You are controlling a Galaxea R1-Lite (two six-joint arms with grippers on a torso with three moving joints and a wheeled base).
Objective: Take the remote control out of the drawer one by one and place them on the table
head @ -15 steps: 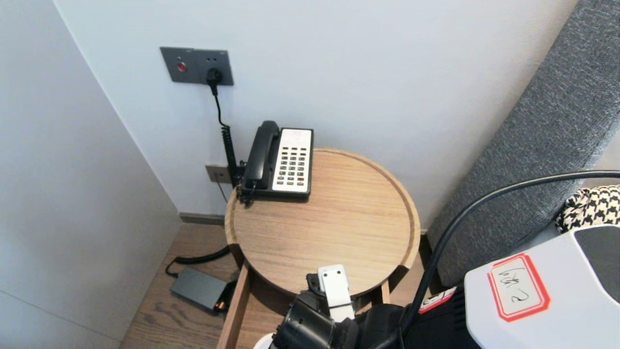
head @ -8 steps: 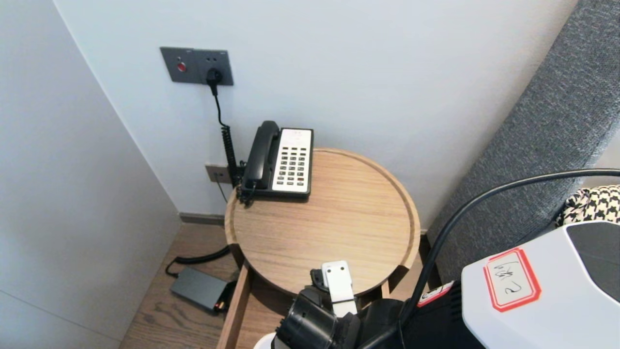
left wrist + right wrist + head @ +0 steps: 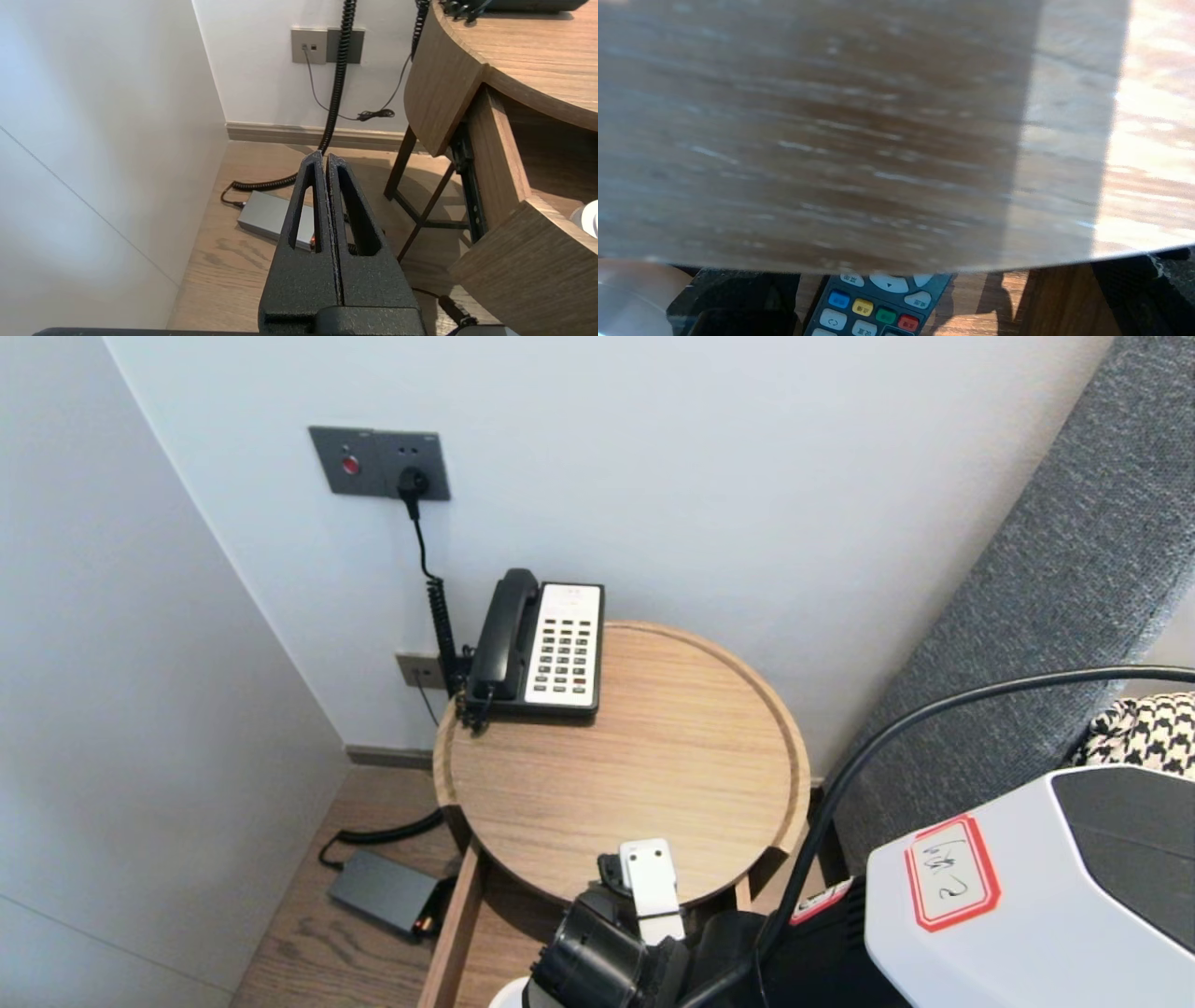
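My right gripper gapes wide over the grey colour-buttoned remote control under the round wooden table; lifting could strike its rim (left gripper shut, parked beside).

A telephone is being carried by the round wooden table, at its far left edge by the wall. A remote control with coloured buttons is being borne by the bottom of the open drawer under the table's near rim, and is being partly hidden by that rim. A flat grey box is being supported by the wooden floor, left of the table.
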